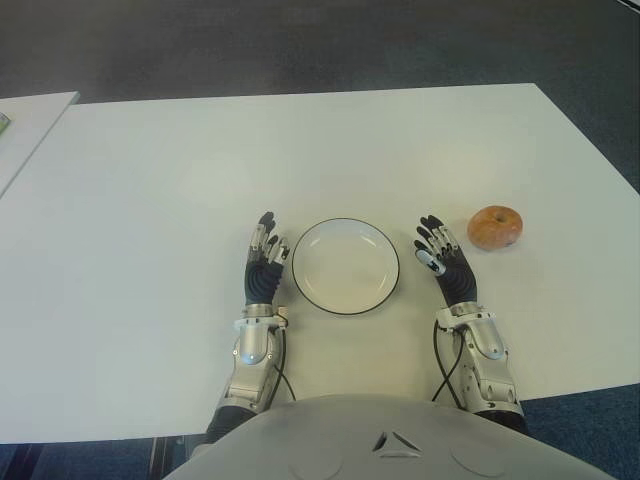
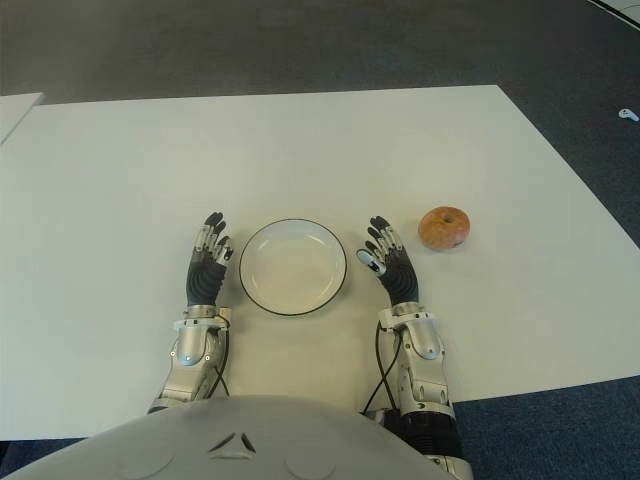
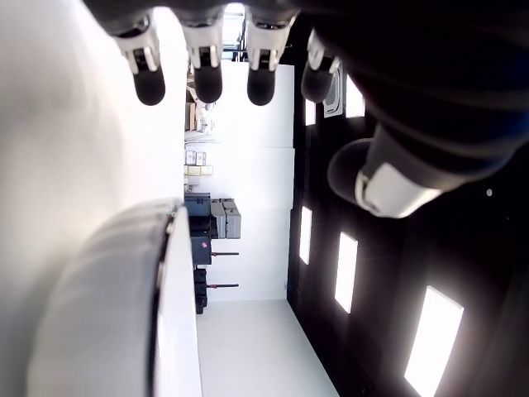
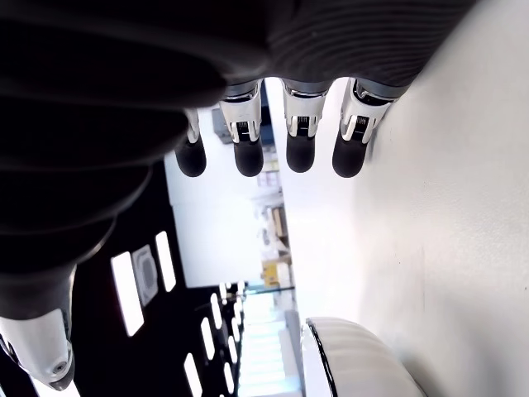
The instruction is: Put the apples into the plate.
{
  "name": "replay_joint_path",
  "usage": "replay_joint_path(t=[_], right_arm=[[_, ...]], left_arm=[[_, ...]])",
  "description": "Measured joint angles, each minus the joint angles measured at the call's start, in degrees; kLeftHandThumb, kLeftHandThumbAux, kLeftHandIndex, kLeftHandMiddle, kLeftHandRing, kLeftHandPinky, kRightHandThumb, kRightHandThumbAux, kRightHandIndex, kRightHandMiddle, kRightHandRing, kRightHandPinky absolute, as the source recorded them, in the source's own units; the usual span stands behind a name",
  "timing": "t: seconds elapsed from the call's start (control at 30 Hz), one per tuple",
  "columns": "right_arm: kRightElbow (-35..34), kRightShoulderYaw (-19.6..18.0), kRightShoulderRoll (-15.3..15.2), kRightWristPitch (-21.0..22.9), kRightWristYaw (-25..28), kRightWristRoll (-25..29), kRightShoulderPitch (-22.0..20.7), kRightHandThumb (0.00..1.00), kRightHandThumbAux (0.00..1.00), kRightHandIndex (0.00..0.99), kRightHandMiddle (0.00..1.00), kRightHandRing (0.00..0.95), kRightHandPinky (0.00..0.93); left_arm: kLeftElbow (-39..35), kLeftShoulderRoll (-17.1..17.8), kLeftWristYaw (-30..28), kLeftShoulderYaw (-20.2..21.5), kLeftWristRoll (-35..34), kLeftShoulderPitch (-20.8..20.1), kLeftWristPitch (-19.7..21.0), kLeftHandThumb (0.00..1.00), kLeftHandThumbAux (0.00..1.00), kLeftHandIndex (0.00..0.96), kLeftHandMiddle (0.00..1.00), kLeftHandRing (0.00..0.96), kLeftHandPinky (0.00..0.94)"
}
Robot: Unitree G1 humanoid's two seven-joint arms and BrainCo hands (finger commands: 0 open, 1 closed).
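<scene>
Left hand [image 1: 265, 262] and right hand [image 1: 446, 262] are flanking the empty plate [image 1: 346, 266], fingers spread, holding nothing. Apple [image 1: 495, 227] is sitting right of the right hand on the counter [image 1: 150, 220]; reach pending.

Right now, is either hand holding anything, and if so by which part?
Nothing is held. The left hand and right hand flank the empty plate, fingers open; the apple sits untouched beyond the right hand.

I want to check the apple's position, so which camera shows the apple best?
The right eye view: the apple sits whole on the table, to the right of the right hand. The left eye view shows it equally whole, nearer the picture's edge. Neither wrist view shows it.
</scene>
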Motion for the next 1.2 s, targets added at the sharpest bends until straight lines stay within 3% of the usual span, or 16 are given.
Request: replay_joint_path(t=[0.33,0.5,0.67,0.83,1.2], right_arm=[[-0.6,-0.5,0.1,0.5,0.1,1.3,-0.5,0.229,0.659,0.074,0.035,0.0,0.006],[-5.1,-0.8,0.0,3.6,0.1,3.5,-0.7,0.284,0.664,0.095,0.04,0.0,0.017],[-9.0,-0.8,-0.2,3.9,-0.1,3.2,-1.4,0.325,0.633,0.087,0.029,0.0,0.003],[-12.0,0.2,-2.2,-0.6,-3.0,-6.3,-2.0,0.308,0.588,0.049,0.006,0.0,0.0],[-13.7,-0.4,-11.3,-12.9,-14.0,-31.8,-5.1,0.328,0.529,0.025,0.003,0.0,0.016]], left_arm=[[0.0,0.0,0.0,0.0,0.0,0.0,0.0,0.02,0.529,0.063,0.067,0.048,0.033],[0.0,0.0,0.0,0.0,0.0,0.0,0.0,0.016,0.524,0.061,0.066,0.046,0.02],[0.1,0.0,0.0,-0.1,0.0,-0.2,0.0,0.004,0.525,0.056,0.062,0.043,0.015],[0.1,0.0,0.0,-0.2,0.0,-0.3,0.0,0.003,0.527,0.057,0.066,0.045,0.022],[0.8,0.0,0.0,-0.3,0.0,-1.5,0.0,0.012,0.533,0.061,0.069,0.045,0.019]])
